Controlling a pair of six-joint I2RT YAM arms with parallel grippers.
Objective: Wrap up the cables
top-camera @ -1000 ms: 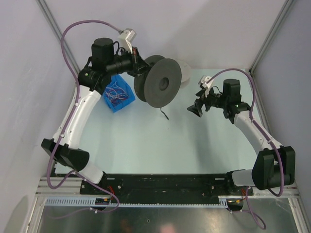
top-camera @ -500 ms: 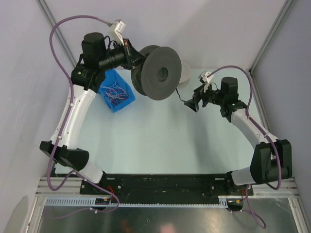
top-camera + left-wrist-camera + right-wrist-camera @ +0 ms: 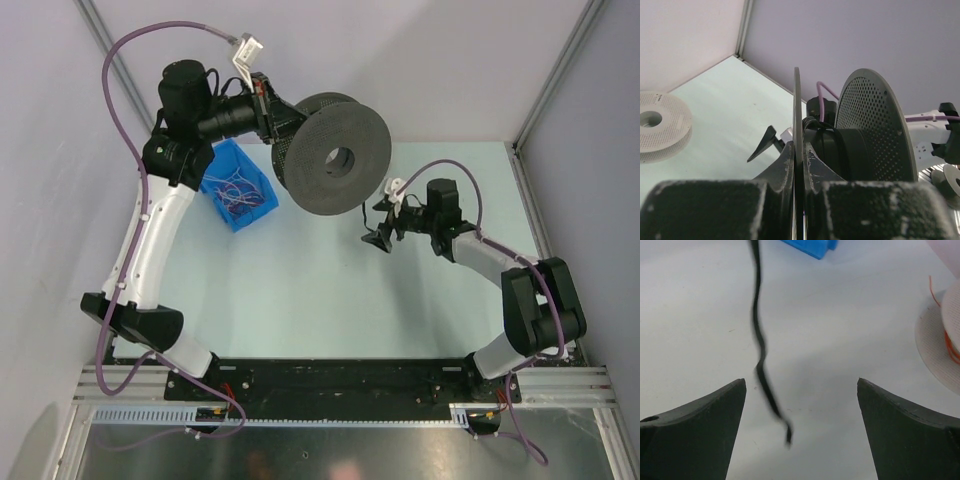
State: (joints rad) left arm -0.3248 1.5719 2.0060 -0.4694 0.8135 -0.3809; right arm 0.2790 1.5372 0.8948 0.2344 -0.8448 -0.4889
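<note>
Two arms at work, one spool in the air. Far left on the table [image 3: 300,280]: blue bin [image 3: 238,195] with a tangle of thin wires, neither arm near it.

Jaws of the left gripper [image 3: 799,156] pinched shut on the thin edge of one disc of the black spool [image 3: 335,158], held on edge well above the table. Dark turns visible at the hub in the left wrist view; count cannot be told.

Loose tail of the cable [image 3: 760,347] hanging down from above, free end dangling between the right jaws, touching neither.

Jaws of the right gripper [image 3: 801,390] spread wide, nothing held, low over the table, below and right of the black spool. Behind the black spool, a white spool [image 3: 932,345] with orange wire, idle.

Judged: partly wrapped at best. Left to do: catch the tail, lay it round the hub, secure the end.
</note>
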